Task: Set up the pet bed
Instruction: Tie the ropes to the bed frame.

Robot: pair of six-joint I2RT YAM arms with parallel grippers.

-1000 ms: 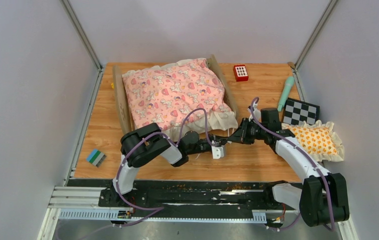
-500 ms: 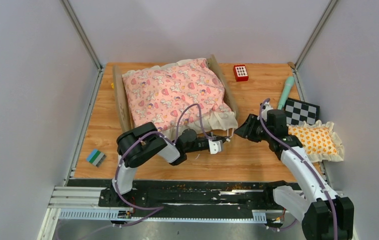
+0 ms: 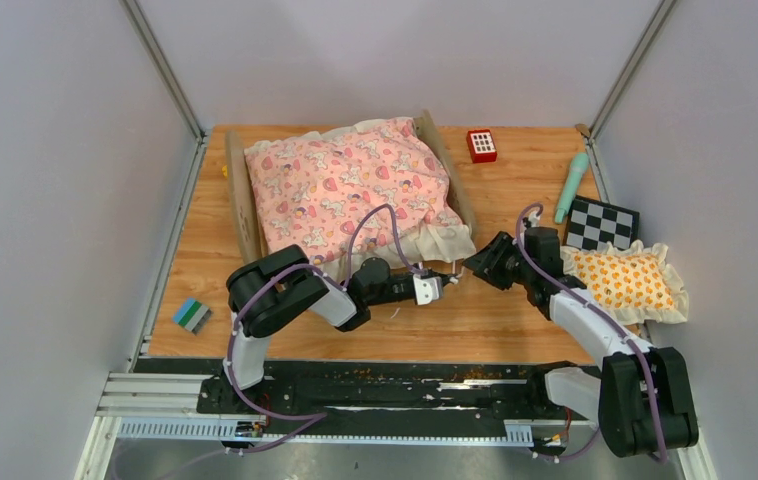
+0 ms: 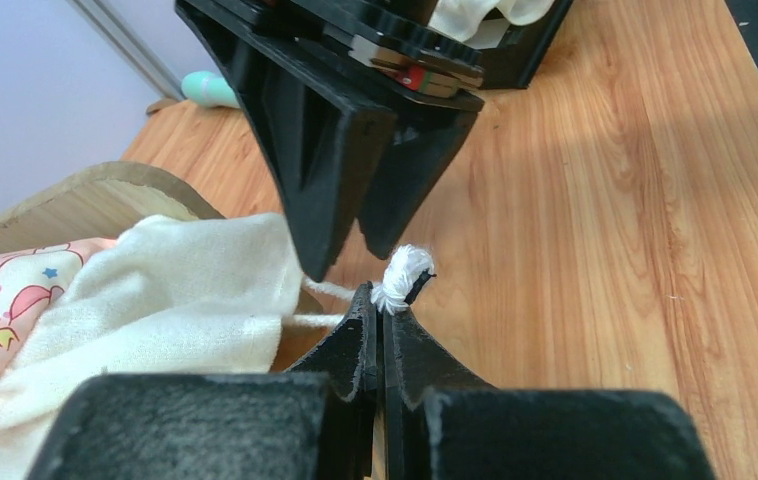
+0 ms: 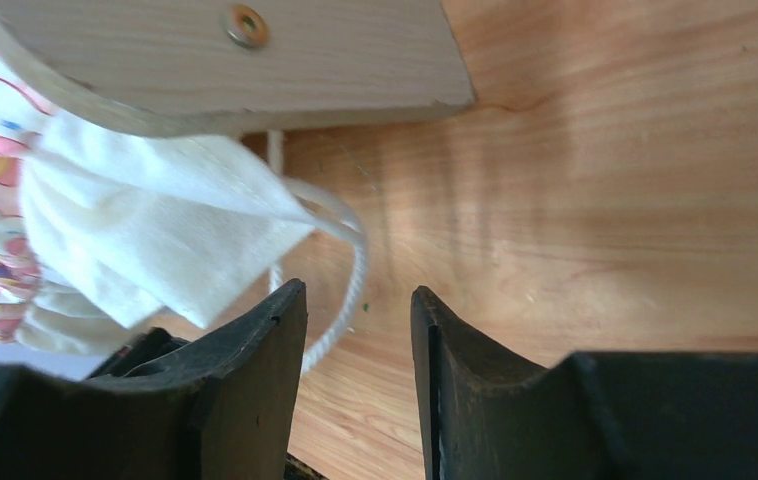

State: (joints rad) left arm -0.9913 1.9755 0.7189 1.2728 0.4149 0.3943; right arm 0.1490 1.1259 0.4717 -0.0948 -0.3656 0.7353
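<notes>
The pet bed (image 3: 238, 205), a light-wood frame under a pink printed quilt (image 3: 350, 190), stands at the back middle. The quilt's cream ruffle (image 3: 440, 243) hangs over the bed's near right corner, and a thin white string (image 5: 350, 270) runs out from it. My left gripper (image 3: 443, 284) is shut on the frayed end of that string (image 4: 402, 272), just in front of the corner. My right gripper (image 3: 477, 268) faces it from the right, open, tips close above the left fingertips (image 4: 365, 320). The string loops ahead of the right gripper (image 5: 355, 295), with nothing between its jaws.
An orange-patterned frilled pillow (image 3: 630, 280) lies at the right edge, beside a checkerboard card (image 3: 602, 225) and a teal tool (image 3: 571, 185). A red block (image 3: 481, 145) sits at the back, a blue-green block (image 3: 192, 315) at the near left. Walls close both sides.
The right gripper has opened, drawn back to the right, then come partway back toward the bed corner. The left gripper, still pinching the string, has shifted slightly toward the bed.
</notes>
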